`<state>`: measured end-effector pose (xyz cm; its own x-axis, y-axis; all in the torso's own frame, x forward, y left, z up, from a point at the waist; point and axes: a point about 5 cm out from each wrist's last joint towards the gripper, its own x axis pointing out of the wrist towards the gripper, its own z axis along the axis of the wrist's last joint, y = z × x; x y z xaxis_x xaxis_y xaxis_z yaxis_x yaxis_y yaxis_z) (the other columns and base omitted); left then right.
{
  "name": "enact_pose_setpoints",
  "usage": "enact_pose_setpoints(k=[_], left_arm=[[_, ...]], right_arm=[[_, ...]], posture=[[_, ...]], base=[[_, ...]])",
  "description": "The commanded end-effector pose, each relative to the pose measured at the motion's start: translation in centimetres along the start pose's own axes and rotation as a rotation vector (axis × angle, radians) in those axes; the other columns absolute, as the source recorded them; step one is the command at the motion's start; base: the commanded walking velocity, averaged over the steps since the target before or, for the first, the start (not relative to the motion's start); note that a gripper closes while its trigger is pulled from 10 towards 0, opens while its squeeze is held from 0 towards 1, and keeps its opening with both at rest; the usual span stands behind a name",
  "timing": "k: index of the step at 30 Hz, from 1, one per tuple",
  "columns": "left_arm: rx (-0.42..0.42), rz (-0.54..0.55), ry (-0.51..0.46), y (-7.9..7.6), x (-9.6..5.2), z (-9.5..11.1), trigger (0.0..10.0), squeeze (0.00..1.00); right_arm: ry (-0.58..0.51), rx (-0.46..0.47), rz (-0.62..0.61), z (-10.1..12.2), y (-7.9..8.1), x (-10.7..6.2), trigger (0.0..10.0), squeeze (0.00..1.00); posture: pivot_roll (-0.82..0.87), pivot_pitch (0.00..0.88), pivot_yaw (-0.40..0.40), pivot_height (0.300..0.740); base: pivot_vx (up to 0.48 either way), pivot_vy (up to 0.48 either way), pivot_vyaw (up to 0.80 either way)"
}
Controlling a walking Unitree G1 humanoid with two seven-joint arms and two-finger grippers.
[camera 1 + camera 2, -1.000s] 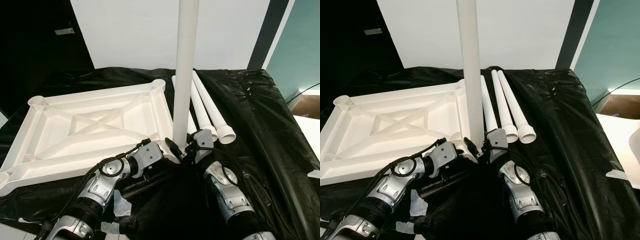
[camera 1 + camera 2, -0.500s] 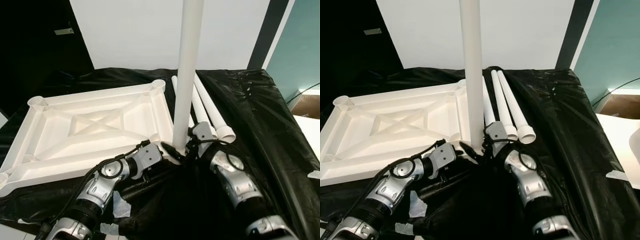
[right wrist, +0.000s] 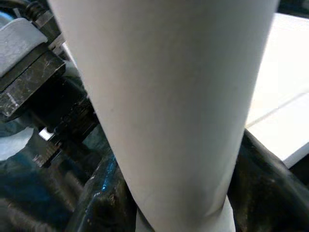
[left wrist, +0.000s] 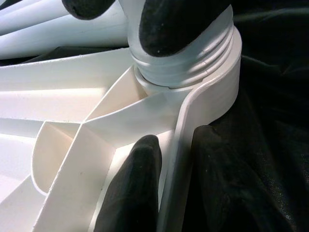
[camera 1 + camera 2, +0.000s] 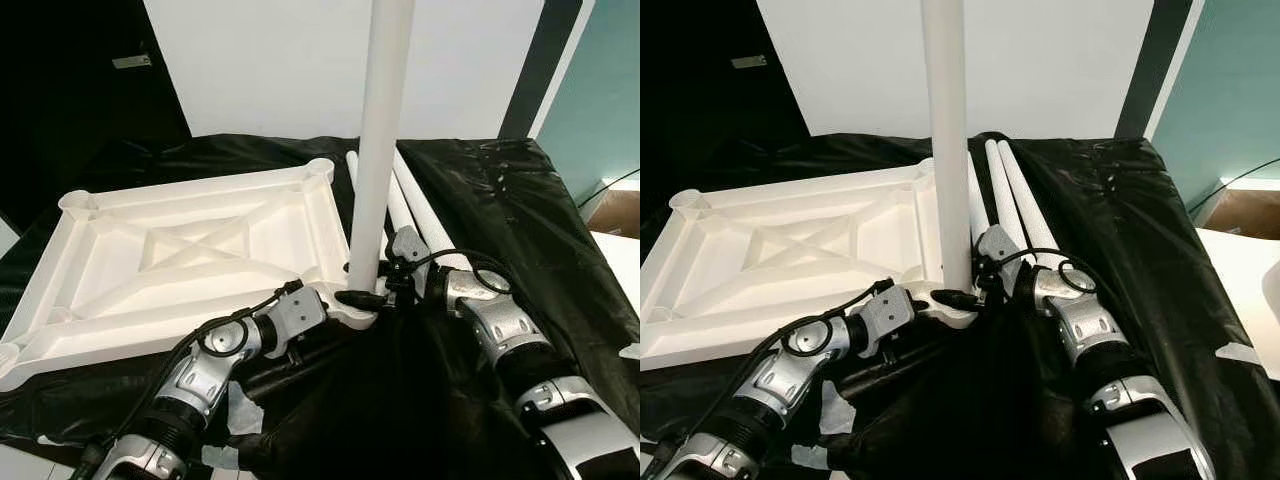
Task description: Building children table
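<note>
The white tabletop (image 5: 180, 250) lies upside down on a black sheet. A long white table leg (image 5: 380, 150) stands upright in its near right corner socket (image 4: 193, 67). My left gripper (image 4: 171, 183) is shut on the tabletop's rim just beside that socket, one finger (image 4: 133, 188) inside the rim and one outside. From the right, my right gripper (image 5: 365, 297) is shut around the leg's base; the leg (image 3: 169, 96) runs between its fingers. Spare white legs (image 5: 1015, 200) lie side by side behind the socket.
The black sheet (image 5: 500, 200) drapes over the whole work surface, wrinkled at the right. A white wall stands behind. Scraps of pale tape (image 5: 240, 405) lie near my left arm. A cardboard box (image 5: 615, 210) sits at the far right.
My right forearm has swung from the near side round to the right of the leg, still gripping its base. The left gripper has stayed on the rim.
</note>
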<state>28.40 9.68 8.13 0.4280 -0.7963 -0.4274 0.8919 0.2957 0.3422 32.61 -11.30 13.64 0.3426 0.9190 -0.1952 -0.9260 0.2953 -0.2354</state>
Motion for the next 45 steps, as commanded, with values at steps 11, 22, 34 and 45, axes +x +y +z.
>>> enact_pose_setpoints(k=[11, 22, 34, 45], left_arm=[[-0.078, -0.147, 0.113, -3.1, 0.3, -2.9, 10.0, 0.0], [-0.078, -0.149, 0.114, -3.1, 0.2, -3.0, 10.0, 0.0], [-0.075, -0.159, 0.11, -3.3, 0.5, -2.8, 10.0, 0.0], [-0.075, -0.158, 0.112, -3.1, 0.5, -2.8, 10.0, 0.0]], right_arm=[[-0.128, 0.089, -0.259, -0.8, 1.4, 1.0, 0.0, 0.0], [-0.261, 0.117, -0.771, -0.6, 2.4, 0.7, 0.0, 0.0], [-0.186, 0.095, -0.669, -1.0, 3.2, 1.8, 10.0, 1.0], [-0.118, 0.036, -0.355, 0.1, 0.2, 0.9, 10.0, 0.0]], posture=[[0.08, 0.0, 0.02, 0.74], [0.08, 0.0, 0.026, 0.74], [0.07, 0.0, 0.027, 0.74], [0.07, 0.0, 0.027, 0.74]], base=[[0.0, 0.0, 0.0], [0.0, 0.0, 0.0], [0.0, 0.0, 0.0], [0.0, 0.0, 0.0]])
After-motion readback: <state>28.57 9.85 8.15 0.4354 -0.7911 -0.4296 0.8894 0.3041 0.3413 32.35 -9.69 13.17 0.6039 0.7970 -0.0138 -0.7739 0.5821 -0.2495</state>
